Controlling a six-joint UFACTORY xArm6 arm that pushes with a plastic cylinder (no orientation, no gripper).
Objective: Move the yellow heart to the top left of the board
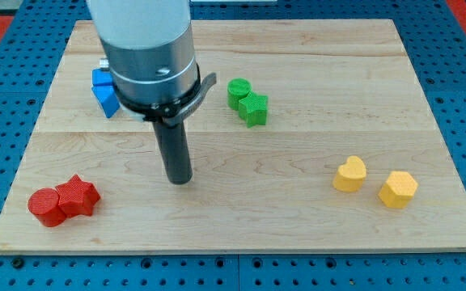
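Observation:
The yellow heart (pixel 349 174) lies on the wooden board (pixel 298 218) at the view's lower right, with a yellow hexagon (pixel 398 189) just to its right. My tip (pixel 180 180) rests on the board left of centre, far to the left of the yellow heart and touching no block. The arm's grey body (pixel 148 48) rises above it and hides part of the board's top left.
Two blue blocks (pixel 103 89) sit at the upper left, partly hidden by the arm. A green cylinder (pixel 238 90) and a green star (pixel 254 108) touch near top centre. A red cylinder (pixel 45 206) and a red star (pixel 77 196) touch at the lower left.

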